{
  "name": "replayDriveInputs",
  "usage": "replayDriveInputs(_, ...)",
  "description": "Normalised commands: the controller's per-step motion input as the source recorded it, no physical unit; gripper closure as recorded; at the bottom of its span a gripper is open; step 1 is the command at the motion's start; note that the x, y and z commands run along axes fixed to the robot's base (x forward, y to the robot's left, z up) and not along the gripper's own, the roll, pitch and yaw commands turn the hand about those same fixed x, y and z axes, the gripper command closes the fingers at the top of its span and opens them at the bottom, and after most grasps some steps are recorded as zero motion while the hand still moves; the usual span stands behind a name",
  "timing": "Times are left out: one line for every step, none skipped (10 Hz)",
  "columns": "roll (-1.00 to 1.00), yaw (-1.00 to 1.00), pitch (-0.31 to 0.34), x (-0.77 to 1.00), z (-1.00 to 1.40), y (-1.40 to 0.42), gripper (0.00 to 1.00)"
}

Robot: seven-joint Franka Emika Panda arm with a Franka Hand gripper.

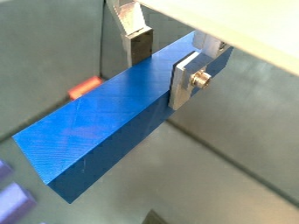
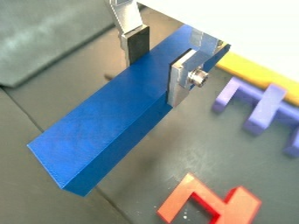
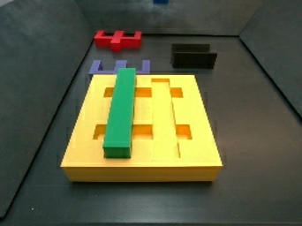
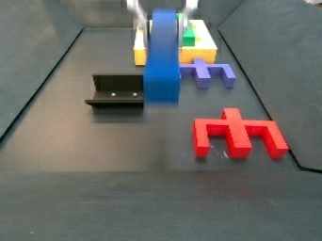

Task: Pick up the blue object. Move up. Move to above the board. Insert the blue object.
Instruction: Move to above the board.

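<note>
My gripper is shut on the blue object, a long plain blue bar, with one finger on each long side near the middle; it shows the same way in a wrist view. In a side view the blue object is held level in the gripper, lifted off the floor, in front of the board. The board is a large yellow block with grooves and cut-outs. A green bar lies in one of its grooves. Only a blue tip shows at that view's upper edge.
The fixture stands on the floor beyond the board, also in a side view. A red pronged piece and a dull purple pronged piece lie on the floor near the board. Dark walls enclose the floor.
</note>
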Motion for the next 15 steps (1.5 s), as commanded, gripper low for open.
replayDriveInputs(0.02,0.01,0.070,0.00,1.40,-0.01,1.00)
replayDriveInputs(0.02,0.01,0.076,0.01,1.40,-0.01,1.00)
replayDriveInputs(0.02,0.00,0.077,0.02,0.73,-0.01,1.00)
replayDriveInputs(0.01,0.00,0.078,0.04,0.21,0.00,1.00)
replayDriveInputs(-0.11,0.13,0.105,-0.15,0.14,-1.40,1.00)
replayDriveInputs(-0.11,0.14,0.112,-0.16,0.14,-1.40,1.00)
replayDriveInputs(-0.02,0.07,-0.004,-0.17,0.13,-1.40,1.00)
replayDriveInputs(-0.03,0.05,-0.020,-0.17,0.13,-1.40,1.00)
replayDriveInputs(-0.01,0.03,-0.007,-0.17,0.14,-1.40,1.00)
replayDriveInputs(-0.01,0.02,0.005,-0.17,0.13,-1.40,1.00)
replayDriveInputs(-0.01,0.01,0.011,-0.16,0.14,-1.40,1.00)
replayDriveInputs(0.00,0.01,0.014,-0.17,0.14,-1.40,1.00)
replayDriveInputs(-0.01,0.01,0.012,-0.17,0.15,-1.40,1.00)
replayDriveInputs(-0.01,0.01,0.018,-0.17,0.16,-1.40,1.00)
replayDriveInputs(0.01,0.00,0.035,-0.14,0.18,-1.40,1.00)
